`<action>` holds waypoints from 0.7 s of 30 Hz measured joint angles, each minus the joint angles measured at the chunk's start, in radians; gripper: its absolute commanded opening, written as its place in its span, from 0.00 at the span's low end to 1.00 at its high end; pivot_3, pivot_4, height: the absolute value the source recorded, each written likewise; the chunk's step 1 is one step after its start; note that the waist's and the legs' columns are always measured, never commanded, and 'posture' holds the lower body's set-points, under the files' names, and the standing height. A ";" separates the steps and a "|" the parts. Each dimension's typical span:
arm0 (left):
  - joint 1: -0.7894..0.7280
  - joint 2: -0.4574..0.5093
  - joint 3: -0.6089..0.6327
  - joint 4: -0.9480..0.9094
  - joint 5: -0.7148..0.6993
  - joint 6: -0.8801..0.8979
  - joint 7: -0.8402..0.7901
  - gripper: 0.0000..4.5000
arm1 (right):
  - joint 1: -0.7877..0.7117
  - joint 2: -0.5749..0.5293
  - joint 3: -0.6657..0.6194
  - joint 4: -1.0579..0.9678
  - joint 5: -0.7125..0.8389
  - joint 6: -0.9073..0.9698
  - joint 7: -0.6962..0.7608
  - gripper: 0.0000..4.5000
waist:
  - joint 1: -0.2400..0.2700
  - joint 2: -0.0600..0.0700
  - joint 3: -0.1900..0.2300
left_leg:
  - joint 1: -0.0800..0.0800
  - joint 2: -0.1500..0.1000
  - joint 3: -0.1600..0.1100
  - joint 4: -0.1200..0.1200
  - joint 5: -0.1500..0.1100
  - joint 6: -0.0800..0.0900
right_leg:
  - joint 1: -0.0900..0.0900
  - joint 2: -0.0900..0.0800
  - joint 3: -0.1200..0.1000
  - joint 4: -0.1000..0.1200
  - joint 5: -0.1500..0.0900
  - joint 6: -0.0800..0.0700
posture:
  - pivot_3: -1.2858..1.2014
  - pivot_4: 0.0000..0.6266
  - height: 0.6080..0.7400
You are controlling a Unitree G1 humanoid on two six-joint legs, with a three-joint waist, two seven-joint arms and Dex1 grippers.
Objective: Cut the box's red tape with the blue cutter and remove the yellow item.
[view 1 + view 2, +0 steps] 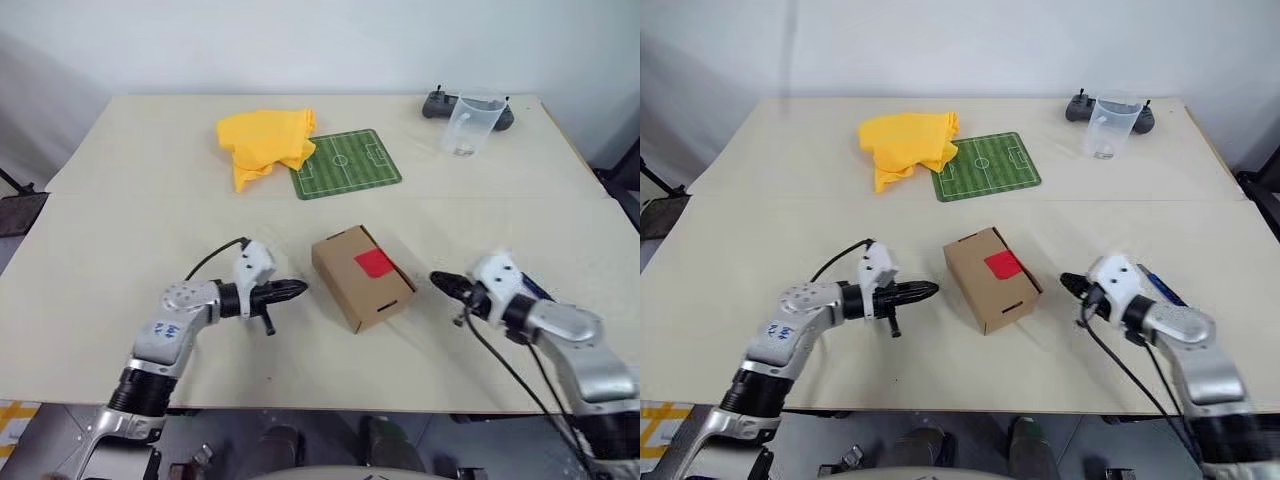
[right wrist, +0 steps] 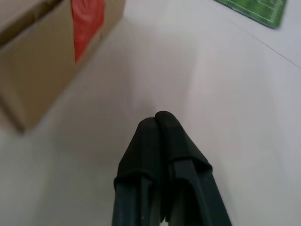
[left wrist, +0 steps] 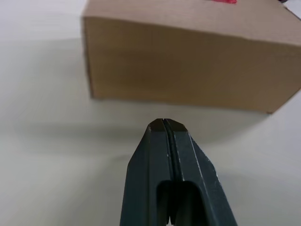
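Your right gripper [image 1: 1068, 283] has its two black fingers pressed together on nothing, pointing left at the small brown cardboard box [image 1: 990, 280] from just off its right side. The slim dark-blue pen-shaped cutter [image 1: 1160, 284] lies on the table [image 1: 790, 200] behind that wrist, partly hidden by it, so the step in hand, as I judge it, is fetching the tool. Spread the fingers first, draw the hand back to the right and come down across the cutter's shaft near its middle, so that it does not swing once you lift it.

Your left gripper [image 1: 296, 289] is also shut and empty, nearly level, its tip aimed right at the box's left wall with a gap of bare table between. You could use it to steady the box from that side when you cut; press gently, for the light box will probably slide.

The short bright red tape strip [image 1: 374, 263] sits on the box's top towards its right edge, uncut, and the flaps are closed, so the yellow item inside cannot be seen. Both forearms reach in low from the near edge, converging on the box.
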 measured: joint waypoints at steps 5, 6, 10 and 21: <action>-0.033 -0.019 -0.031 0.018 0.016 0.015 0.017 0.00 | -0.017 0.036 0.068 -0.004 -0.011 0.016 0.039 0.00 | -0.002 0.000 0.000 | 0.000 0.000 0.000 0.000 0.000 0.000 | 0.000 0.000 0.000 0.000 0.000 0.000 | 0.52 0.24 1.00; -0.034 -0.021 -0.036 0.018 0.016 0.018 0.015 0.00 | -0.015 0.036 0.076 -0.013 -0.011 0.040 0.040 0.00 | -0.002 0.000 0.000 | 0.000 0.000 0.000 0.000 0.000 0.000 | 0.000 0.000 0.000 -0.001 0.000 0.000 | 0.52 0.24 1.00; -0.034 -0.012 -0.060 0.016 0.012 0.038 -0.021 0.00 | 0.026 0.038 0.094 -0.155 0.014 0.164 0.046 0.00 | -0.002 0.000 0.000 | 0.000 0.001 -0.001 -0.001 0.000 -0.001 | 0.000 0.000 -0.001 -0.001 0.000 -0.001 | 0.52 0.24 1.00; -0.021 0.044 -0.061 0.000 -0.002 0.061 -0.085 0.00 | 0.132 0.010 0.108 -0.436 0.057 0.441 0.013 0.00 | -0.001 0.000 0.000 | 0.000 0.001 -0.001 -0.001 -0.001 0.000 | 0.000 -0.001 -0.001 -0.001 0.000 -0.001 | 0.52 0.24 1.00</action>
